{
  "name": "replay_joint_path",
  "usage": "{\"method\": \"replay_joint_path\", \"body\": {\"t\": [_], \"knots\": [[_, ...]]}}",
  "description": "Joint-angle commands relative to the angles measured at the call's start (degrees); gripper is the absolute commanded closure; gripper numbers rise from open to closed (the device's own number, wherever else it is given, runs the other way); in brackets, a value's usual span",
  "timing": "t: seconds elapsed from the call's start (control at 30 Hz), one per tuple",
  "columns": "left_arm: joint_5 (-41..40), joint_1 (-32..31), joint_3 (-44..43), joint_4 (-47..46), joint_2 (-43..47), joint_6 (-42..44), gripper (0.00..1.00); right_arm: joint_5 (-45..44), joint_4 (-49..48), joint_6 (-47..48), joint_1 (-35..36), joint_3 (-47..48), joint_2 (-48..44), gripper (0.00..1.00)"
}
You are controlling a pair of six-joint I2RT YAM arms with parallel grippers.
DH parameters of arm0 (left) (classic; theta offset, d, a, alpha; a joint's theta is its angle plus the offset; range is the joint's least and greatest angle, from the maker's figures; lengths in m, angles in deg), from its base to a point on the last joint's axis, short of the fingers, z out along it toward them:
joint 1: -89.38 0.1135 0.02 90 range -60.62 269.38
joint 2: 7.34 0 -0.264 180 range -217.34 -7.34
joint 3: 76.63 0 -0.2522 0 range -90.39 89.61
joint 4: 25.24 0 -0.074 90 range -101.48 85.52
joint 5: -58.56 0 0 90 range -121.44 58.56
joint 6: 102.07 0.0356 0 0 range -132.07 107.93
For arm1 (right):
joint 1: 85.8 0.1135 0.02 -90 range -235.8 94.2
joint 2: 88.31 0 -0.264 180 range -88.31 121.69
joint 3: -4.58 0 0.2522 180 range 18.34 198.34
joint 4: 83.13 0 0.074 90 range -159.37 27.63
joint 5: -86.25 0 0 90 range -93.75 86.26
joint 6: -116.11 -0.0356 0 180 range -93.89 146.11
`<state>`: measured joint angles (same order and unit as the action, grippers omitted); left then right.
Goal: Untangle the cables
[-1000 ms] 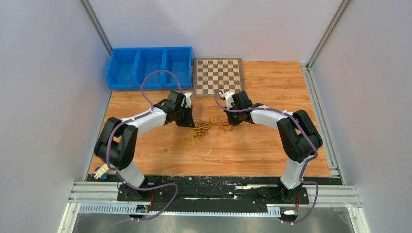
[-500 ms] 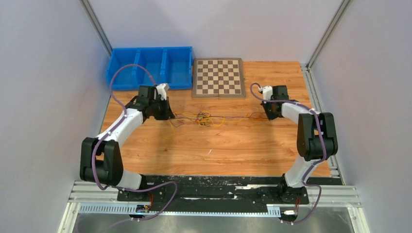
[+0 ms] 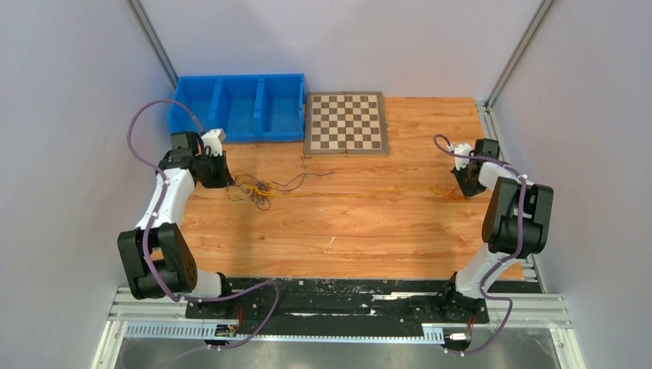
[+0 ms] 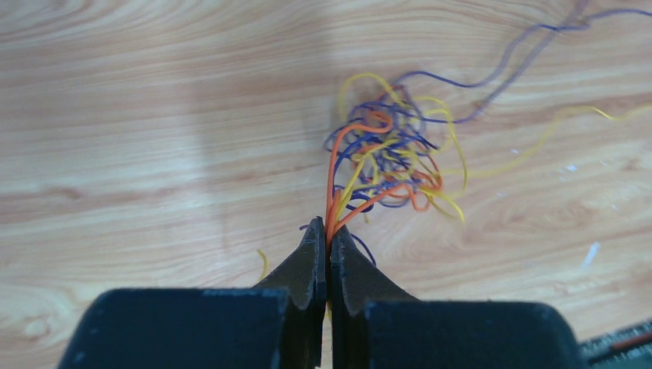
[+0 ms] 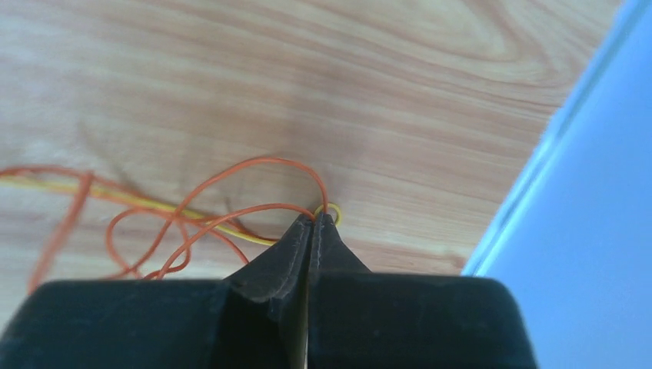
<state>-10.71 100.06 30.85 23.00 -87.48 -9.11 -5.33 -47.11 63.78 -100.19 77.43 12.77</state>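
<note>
— What does the overhead camera give that the wrist cameras do not?

— The spread. The left claw (image 3: 225, 181) and the right claw (image 3: 460, 189) sit well apart, near opposite side edges of the wooden worktop (image 3: 369, 238). The cables (image 3: 255, 190) lie bunched just beside the left claw. A faint yellow strand (image 3: 369, 195) runs from that bunch across to the right claw. Beyond the left claw stand a blue three-compartment bin (image 3: 234, 115) and a chessboard (image 3: 346, 123). A dark strand (image 3: 307, 178) straggles from the bunch toward the board.

— And the wrist cameras?

— Colour and grip. The left one shows the bunch as a knot (image 4: 388, 154) of orange, yellow and dark purple wires lying on the wood just ahead of the claw's tips.

— How does the left claw stand?

— Clenched, jaws pressed flat together. It grasps orange wires (image 4: 332, 181) and a yellow one, which run from its tips straight into the knot.

— The right one?

— Clenched as well. It pinches a small yellow loop (image 5: 329, 209) at its very tips, along with orange wire. Orange loops (image 5: 154, 231) and the yellow strand trail off to the claw's left over the worktop. A pale blue panel (image 5: 584, 192) stands close on the claw's right.
</note>
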Motion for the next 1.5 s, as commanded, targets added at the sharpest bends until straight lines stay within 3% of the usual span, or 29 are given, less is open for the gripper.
{"method": "replay_joint_path", "body": {"t": [0.0,0.13,0.17,0.27,0.37,0.5,0.7,0.9,0.97,1.07,1.2,1.3,1.47], "knots": [[13.4,-3.9,-3.9,3.6,2.4,2.8,1.00,16.6,15.3,0.1,0.6,2.5,-2.4,1.00],[17.7,-12.7,-6.3,2.7,5.4,-1.7,1.00,27.3,21.7,-1.5,2.7,7.3,-5.9,0.96],[19.6,-14.7,-7.1,2.1,5.7,-3.1,1.00,29.2,23.2,-1.8,3.2,8.6,-6.4,0.87],[22.0,-17.5,-9.2,-0.2,6.2,-8.8,1.00,34.1,25.6,-2.9,3.7,11.5,-8.0,0.70],[24.9,-20.6,-10.5,-0.8,5.8,-9.5,1.00,39.3,28.2,-3.1,4.2,14.2,-8.1,0.35],[30.5,-24.4,-10.7,-2.7,4.7,-11.8,1.00,52.7,29.0,-6.8,8.0,16.8,-8.8,0.11],[33.3,-28.5,-11.6,-11.8,0.5,-21.2,1.00,60.5,15.1,-24.7,25.6,16.9,-9.1,0.00],[36.7,-30.8,-12.1,-20.3,-4.7,-30.2,1.00,46.0,-7.8,-39.2,39.1,10.6,-9.1,0.00],[38.4,-31.1,-11.4,-23.7,-5.0,-33.5,1.00,40.6,-13.3,-41.3,41.4,8.8,-6.9,0.02],[40.0,-31.2,-11.0,-25.9,-4.9,-36.1,1.00,37.4,-16.5,-42.9,42.7,7.7,-2.0,0.17],[41.1,-30.7,-11.8,-25.7,-3.3,-37.3,1.00,32.0,-16.3,-43.3,42.4,6.6,3.8,0.55],[42.1,-29.4,-12.0,-25.0,-1.4,-37.7,1.00,28.4,-15.5,-43.6,40.7,5.7,5.4,0.97],[43.3,-24.0,-13.0,-18.3,2.3,-33.5,1.00,23.4,-9.4,-41.6,34.1,5.8,4.2,1.00]]}}
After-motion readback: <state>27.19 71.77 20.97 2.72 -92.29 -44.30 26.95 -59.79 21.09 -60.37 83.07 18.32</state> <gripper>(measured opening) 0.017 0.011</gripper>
